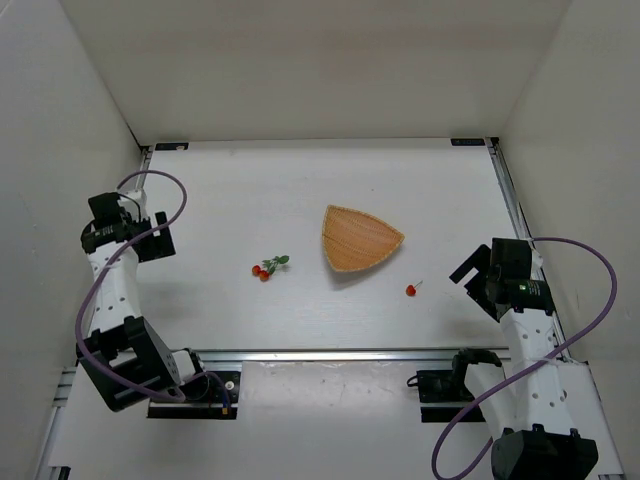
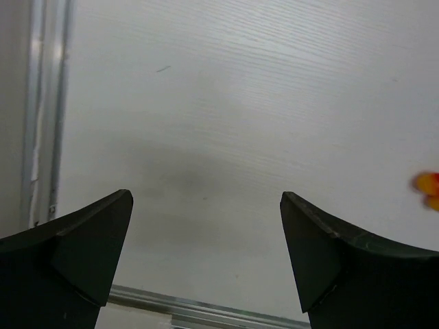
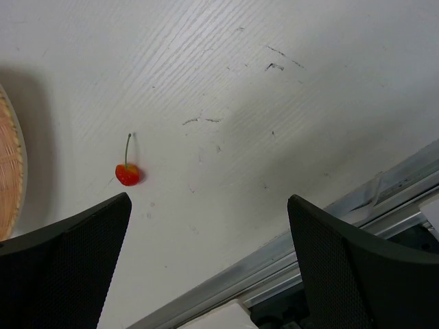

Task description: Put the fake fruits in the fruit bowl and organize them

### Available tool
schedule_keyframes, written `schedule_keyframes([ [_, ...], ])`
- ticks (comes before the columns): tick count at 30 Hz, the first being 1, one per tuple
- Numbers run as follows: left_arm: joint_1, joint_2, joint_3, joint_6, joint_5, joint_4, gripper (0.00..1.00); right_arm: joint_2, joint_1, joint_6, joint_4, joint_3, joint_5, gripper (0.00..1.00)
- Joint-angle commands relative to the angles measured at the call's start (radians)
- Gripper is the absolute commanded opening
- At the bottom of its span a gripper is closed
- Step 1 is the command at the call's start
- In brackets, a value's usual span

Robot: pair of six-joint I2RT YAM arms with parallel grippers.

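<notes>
A tan woven fruit bowl (image 1: 360,238) of rounded-triangle shape sits at the table's middle; its rim shows at the left edge of the right wrist view (image 3: 8,171). A cluster of red berries with green leaves (image 1: 267,267) lies left of it, and its edge shows in the left wrist view (image 2: 429,188). A single red berry with a thin stem (image 1: 412,289) lies near the bowl's right front, also in the right wrist view (image 3: 127,171). My left gripper (image 1: 155,240) is open and empty at the far left. My right gripper (image 1: 475,280) is open and empty, right of the single berry.
A metal rail (image 1: 340,354) runs along the table's near edge, with the arm bases on it. White enclosure walls stand on the left, right and back. A rail (image 1: 515,215) borders the table's right side.
</notes>
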Motion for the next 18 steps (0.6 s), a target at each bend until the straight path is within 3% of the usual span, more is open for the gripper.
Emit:
schedule_keyframes([
  [1,0.004,-0.059,-0.005,0.08,0.25,-0.031,1.0,-0.001,-0.003,-0.015,-0.001,0.009,-0.005,0.99],
  [3,-0.042,-0.068,0.009,0.169,0.381,-0.064,1.0,0.008,-0.003,-0.015,-0.001,-0.001,-0.005,0.99],
  [5,-0.108,-0.068,0.009,0.217,0.399,-0.08,1.0,0.008,-0.003,-0.015,-0.001,-0.001,-0.005,0.99],
  [9,-0.429,0.001,0.018,0.264,0.113,-0.101,1.0,0.031,-0.003,-0.015,-0.001,-0.001,-0.014,0.99],
  [13,-0.681,0.03,-0.078,0.306,-0.072,-0.077,1.0,0.049,-0.003,-0.006,0.008,-0.01,-0.024,0.99],
  [18,-0.806,0.105,-0.102,0.292,-0.152,0.017,1.0,0.049,-0.003,-0.006,0.008,-0.019,-0.033,0.99],
])
